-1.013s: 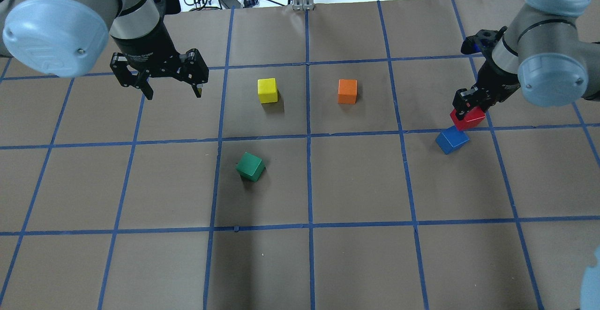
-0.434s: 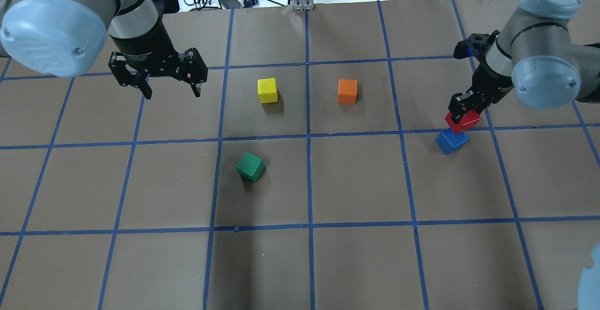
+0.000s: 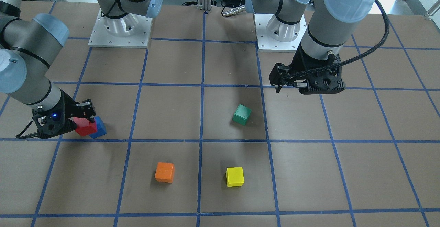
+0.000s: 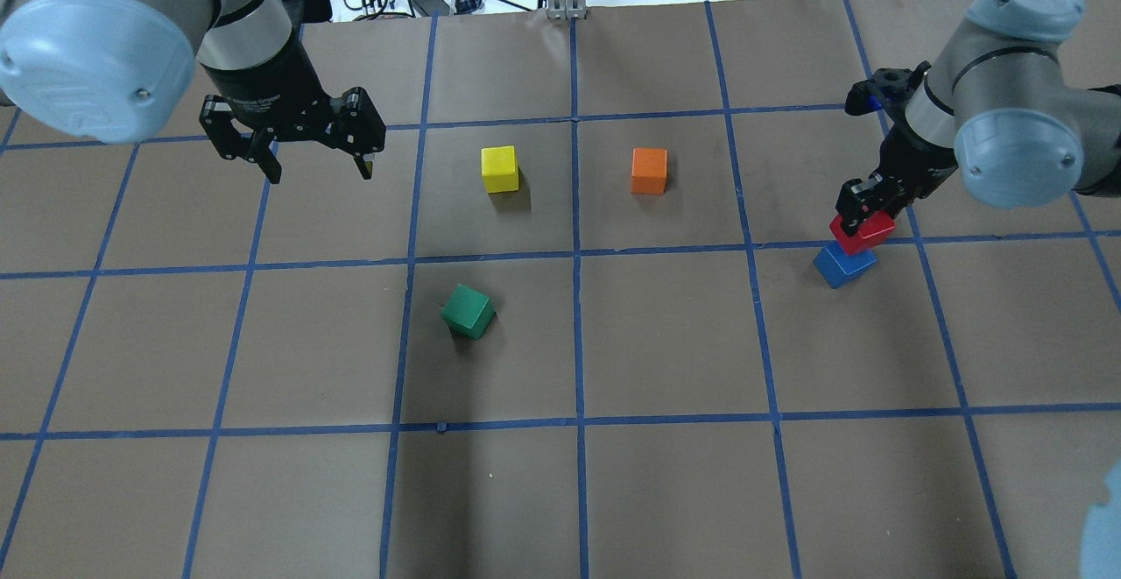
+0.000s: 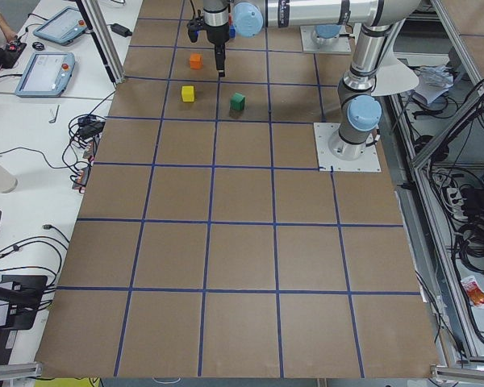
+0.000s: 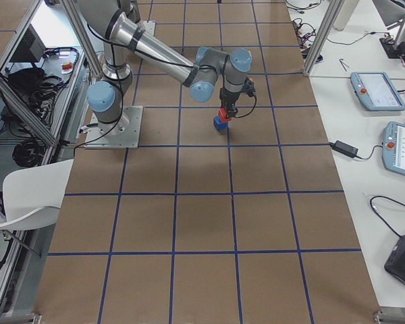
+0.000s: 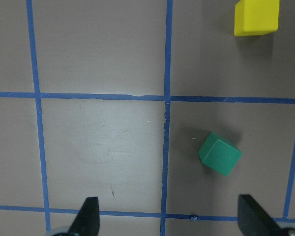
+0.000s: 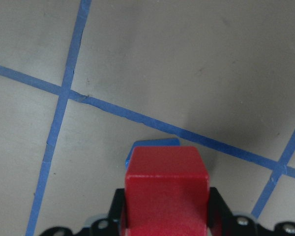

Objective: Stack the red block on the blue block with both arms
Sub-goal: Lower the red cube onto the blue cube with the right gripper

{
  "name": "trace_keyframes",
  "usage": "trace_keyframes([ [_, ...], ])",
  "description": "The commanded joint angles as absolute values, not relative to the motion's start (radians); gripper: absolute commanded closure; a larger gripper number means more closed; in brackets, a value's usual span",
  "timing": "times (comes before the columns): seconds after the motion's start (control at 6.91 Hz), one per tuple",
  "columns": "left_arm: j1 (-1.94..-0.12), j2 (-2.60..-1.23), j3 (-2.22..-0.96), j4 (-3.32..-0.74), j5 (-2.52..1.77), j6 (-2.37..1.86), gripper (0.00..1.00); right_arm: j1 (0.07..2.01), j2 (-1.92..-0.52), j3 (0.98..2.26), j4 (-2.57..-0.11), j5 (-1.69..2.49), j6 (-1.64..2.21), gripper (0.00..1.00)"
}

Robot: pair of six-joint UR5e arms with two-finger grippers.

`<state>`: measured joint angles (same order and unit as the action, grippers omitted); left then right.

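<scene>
My right gripper (image 4: 864, 214) is shut on the red block (image 4: 865, 232) and holds it right over the blue block (image 4: 842, 264), which sits on the table at the right. In the front view the red block (image 3: 85, 126) covers part of the blue block (image 3: 99, 128) beside my right gripper (image 3: 77, 118). The right wrist view shows the red block (image 8: 166, 187) between the jaws, with an edge of the blue block (image 8: 152, 144) peeking out behind it. My left gripper (image 4: 316, 164) is open and empty, high over the left of the table (image 3: 280, 84).
A yellow cube (image 4: 499, 168) and an orange cube (image 4: 649, 170) sit mid-table at the back. A green cube (image 4: 468, 311) lies nearer, turned at an angle; it also shows in the left wrist view (image 7: 220, 154). Blue tape lines grid the brown table (image 4: 666, 342).
My right gripper has moved the red block down and a little left, closer over the blue block. My left gripper has hardly moved.
</scene>
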<state>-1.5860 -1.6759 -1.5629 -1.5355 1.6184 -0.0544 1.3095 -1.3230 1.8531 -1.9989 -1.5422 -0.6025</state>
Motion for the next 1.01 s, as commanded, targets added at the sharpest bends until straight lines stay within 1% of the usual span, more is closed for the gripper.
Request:
trace_keyframes([
  [0.0, -1.585, -1.674, -1.559, -1.536, 1.618, -0.061, 0.00, 1.309, -1.327, 1.874, -1.996, -1.545, -0.604, 0.78],
  [0.14, -1.585, -1.674, -1.554, -1.536, 1.618, -0.060, 0.00, 1.310, -1.327, 1.876, -1.996, -1.545, -0.604, 0.58],
  [0.43, -1.585, -1.672, -1.552, -1.536, 1.618, -0.061, 0.00, 1.310, -1.325, 1.875, -2.005, -1.545, -0.604, 0.05],
  [0.58, -1.594, -1.672, -1.551, -1.536, 1.615, -0.064, 0.00, 1.310, -1.327, 1.871, -2.006, -1.546, -0.598, 0.00],
  [0.87, -1.597, -1.664, -1.558, -1.536, 1.611, -0.063, 0.00, 1.309, -1.338, 1.840, -1.991, -1.561, -0.591, 0.00],
])
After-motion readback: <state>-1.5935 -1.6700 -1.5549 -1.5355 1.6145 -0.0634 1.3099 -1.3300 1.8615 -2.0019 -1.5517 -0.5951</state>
